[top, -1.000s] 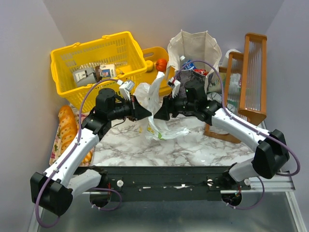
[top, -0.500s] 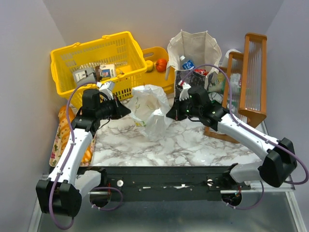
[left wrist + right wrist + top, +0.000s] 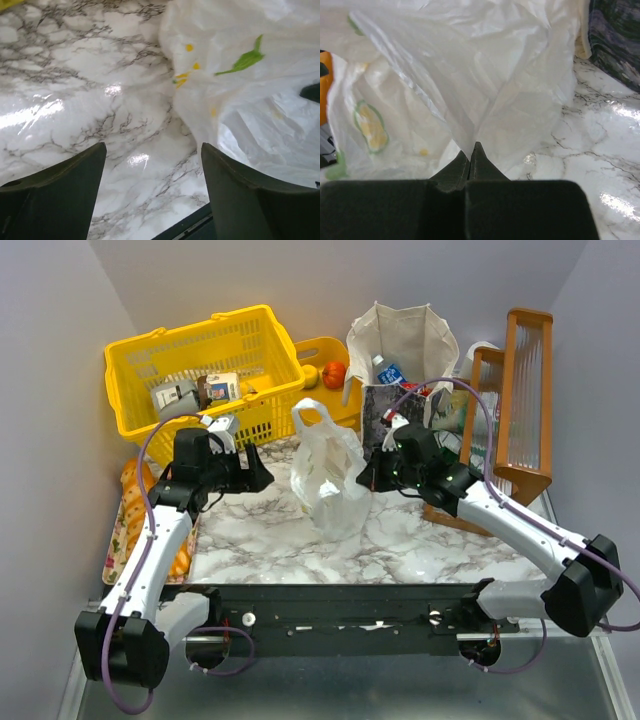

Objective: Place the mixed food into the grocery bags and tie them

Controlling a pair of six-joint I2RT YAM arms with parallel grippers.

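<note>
Right wrist view showed the right jaws pressed together on a fold of the white plastic bag (image 3: 470, 75), its film fanning out from their tips. The left jaws were spread wide (only marble showed between them) over the table (image 3: 100, 100), just left of the bag. That bag stood upright mid-table between both arms, one handle loop raised. Farther back, the canvas tote (image 3: 400, 340) held a water bottle (image 3: 385, 370), with an orange (image 3: 334, 373) just left of it by the yellow basket (image 3: 200, 360).
</note>
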